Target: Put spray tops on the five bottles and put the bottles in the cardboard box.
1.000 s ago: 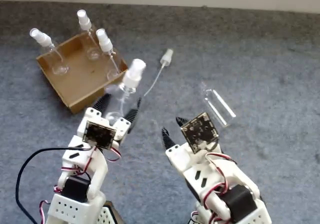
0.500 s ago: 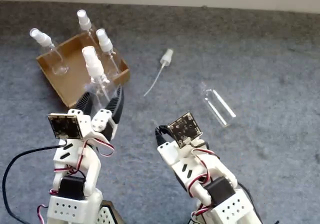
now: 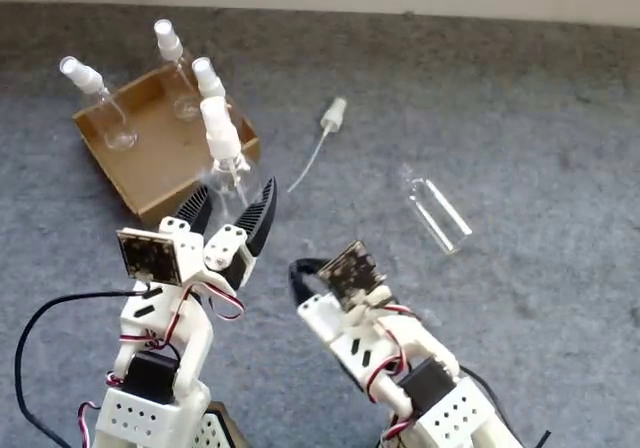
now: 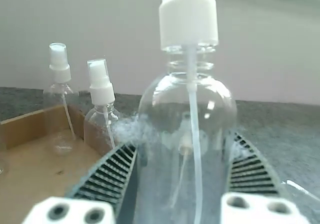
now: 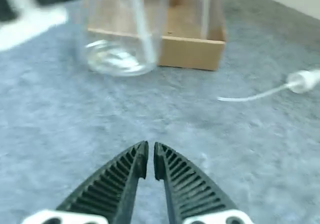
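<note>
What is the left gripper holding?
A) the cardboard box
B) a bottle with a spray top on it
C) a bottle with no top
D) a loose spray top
B: the left gripper is closed around a clear bottle that has a white spray top fitted on its neck.

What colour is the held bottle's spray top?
White plastic spray top; best seen in the left wrist view.

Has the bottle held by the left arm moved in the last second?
Yes. The bottle in the left hand swung left over the cardboard box near wall, then back right toward its corner.
</note>
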Robot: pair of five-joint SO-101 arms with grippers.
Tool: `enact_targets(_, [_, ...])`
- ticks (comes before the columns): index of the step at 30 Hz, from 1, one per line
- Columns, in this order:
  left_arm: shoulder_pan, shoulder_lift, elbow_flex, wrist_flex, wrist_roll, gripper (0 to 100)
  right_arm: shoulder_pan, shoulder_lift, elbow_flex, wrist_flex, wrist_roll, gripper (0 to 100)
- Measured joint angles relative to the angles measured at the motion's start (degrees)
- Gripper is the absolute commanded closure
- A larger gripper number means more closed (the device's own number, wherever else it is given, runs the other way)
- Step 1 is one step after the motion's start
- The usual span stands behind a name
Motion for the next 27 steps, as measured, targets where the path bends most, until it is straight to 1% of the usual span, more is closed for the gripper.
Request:
enact_targets(5, [0.6,0.0,0.0,-7.1,0.0,91,-6.7,0.0,0.0,0.0,0.0,98.4])
enact_targets(9, [2.5,0.0,0.0,-9.1,0.0,91,-9.2,0.0,0.0,0.0,0.0,98.4])
enact_targets(14, [6.5,0.0,0.0,-9.5,0.0,91,-9.5,-0.1,0.0,-0.2,0.0,98.4])
enact_targets(17, [8.3,0.0,0.0,-9.5,0.0,91,-9.4,-2.9,0.0,-0.3,0.0,98.4])
enact_targets(22, [8.9,0.0,0.0,-9.4,0.0,91,-9.4,-13.1,0.0,-0.3,0.0,98.4])
enact_targets(27, [9.0,0.0,0.0,-9.2,0.0,91,-9.4,-13.4,0.0,3.1,0.0,98.4])
